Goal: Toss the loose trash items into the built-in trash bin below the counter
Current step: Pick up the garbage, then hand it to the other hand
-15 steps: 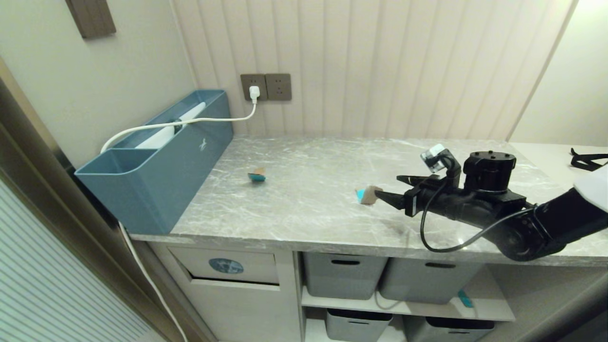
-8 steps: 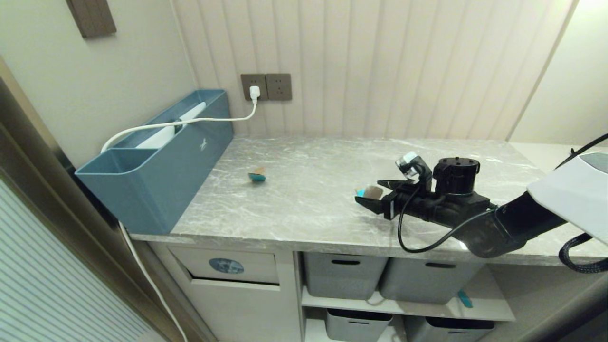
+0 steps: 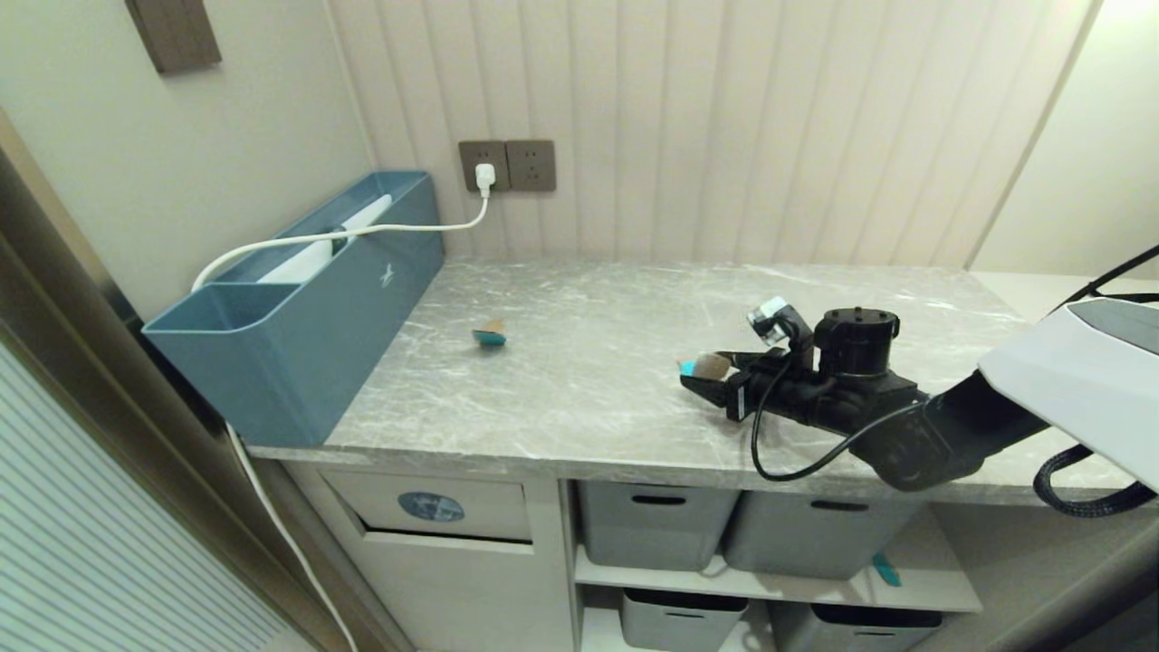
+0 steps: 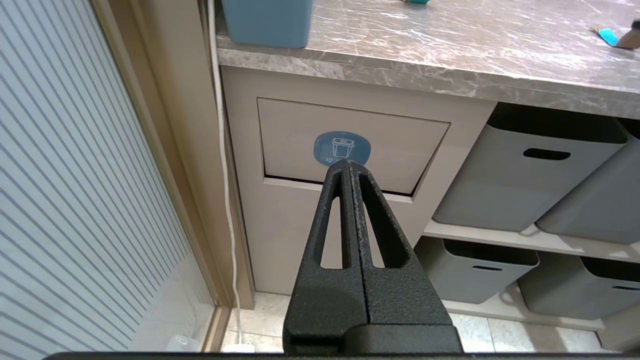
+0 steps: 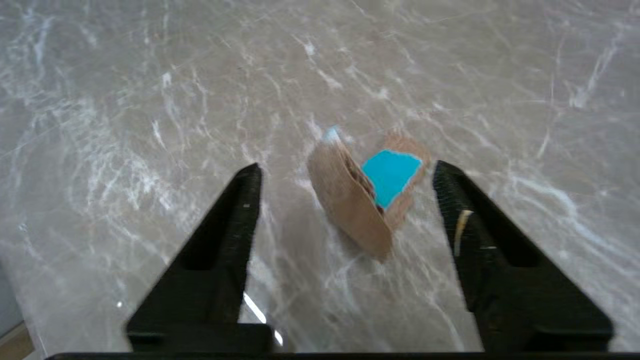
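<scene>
Because the scrap (image 5: 367, 195) lying on the counter (image 3: 579, 398) looks like a small folded piece of brown card with a turquoise face, it is probably very light, fairly stiff along its fold and easily crushed or flicked away. The right gripper (image 5: 345, 200) sits low over the slab with its jaws spread and the scrap between them, touching neither finger as far as the wrist view shows. A grip across the two card flaps, squeezing the fold flat, seems the safest hold; a tip catching one edge alone could skid it over the smooth marble. A second scrap (image 3: 490, 334) of the same kind lies well apart, nearer the blue box (image 3: 299, 308). The bin (image 4: 350, 145), its flap marked by a round blue sticker, sits closed under the counter's left end. The left gripper (image 4: 348, 165) hangs parked in front of that flap, jaws pressed together and empty.
</scene>
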### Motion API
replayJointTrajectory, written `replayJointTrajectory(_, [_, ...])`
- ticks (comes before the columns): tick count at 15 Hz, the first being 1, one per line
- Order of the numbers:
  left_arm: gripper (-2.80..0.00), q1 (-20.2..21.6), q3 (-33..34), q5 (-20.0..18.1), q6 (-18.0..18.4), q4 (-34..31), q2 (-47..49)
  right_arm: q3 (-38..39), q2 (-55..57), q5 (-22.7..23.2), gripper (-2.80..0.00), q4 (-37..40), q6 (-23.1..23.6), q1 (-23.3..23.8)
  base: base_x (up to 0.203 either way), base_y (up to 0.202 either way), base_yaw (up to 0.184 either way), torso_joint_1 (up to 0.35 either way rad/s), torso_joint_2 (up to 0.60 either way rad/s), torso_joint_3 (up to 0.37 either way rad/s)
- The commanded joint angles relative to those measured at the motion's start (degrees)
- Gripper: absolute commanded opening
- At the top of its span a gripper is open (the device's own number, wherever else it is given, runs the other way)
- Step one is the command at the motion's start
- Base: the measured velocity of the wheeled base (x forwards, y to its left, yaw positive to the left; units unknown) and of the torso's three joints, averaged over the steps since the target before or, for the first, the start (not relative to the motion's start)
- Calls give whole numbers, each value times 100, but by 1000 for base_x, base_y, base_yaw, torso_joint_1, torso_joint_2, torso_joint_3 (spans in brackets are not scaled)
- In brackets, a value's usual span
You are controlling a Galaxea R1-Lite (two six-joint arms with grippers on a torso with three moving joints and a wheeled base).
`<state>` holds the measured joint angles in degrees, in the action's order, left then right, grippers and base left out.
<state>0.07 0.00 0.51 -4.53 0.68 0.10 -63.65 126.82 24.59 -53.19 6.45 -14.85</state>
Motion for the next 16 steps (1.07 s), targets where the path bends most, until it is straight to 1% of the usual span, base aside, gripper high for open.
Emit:
replayJointTrajectory(1, [-280, 1, 18, 2, -4, 2, 8, -77, -8, 11, -280, -34, 14, -18, 0, 0, 0, 0, 0, 0])
replayJointTrajectory(8, [-280, 1, 18, 2, -4, 2, 8, -1, -78, -15, -280, -15, -35, -18, 0, 0, 0, 0, 0, 0])
replayJointTrajectory(10, [-280, 1, 18, 2, -4, 2, 8, 105, -357, -4, -280, -1, -80, -21, 0, 0, 0, 0, 0, 0])
replayJointTrajectory(11, [-280, 1, 18, 2, -4, 2, 8, 220, -649, 3, -280, 11, -188, -60, 0, 0, 0, 0, 0, 0])
replayJointTrajectory(12, [-280, 1, 18, 2, -4, 2, 8, 341, -1016, -10, -280, 52, -406, -120, 0, 0, 0, 0, 0, 0])
replayJointTrajectory(13, [-280, 1, 18, 2, -4, 2, 8, 477, -1480, -96, -280, 151, -721, -184, 0, 0, 0, 0, 0, 0])
replayJointTrajectory(15, [-280, 1, 18, 2, -4, 2, 8, 769, -2425, -536, -280, 498, -1450, -377, 0, 0, 0, 0, 0, 0])
replayJointTrajectory(16, [-280, 1, 18, 2, -4, 2, 8, 885, -2831, -841, -280, 763, -1822, -485, 0, 0, 0, 0, 0, 0])
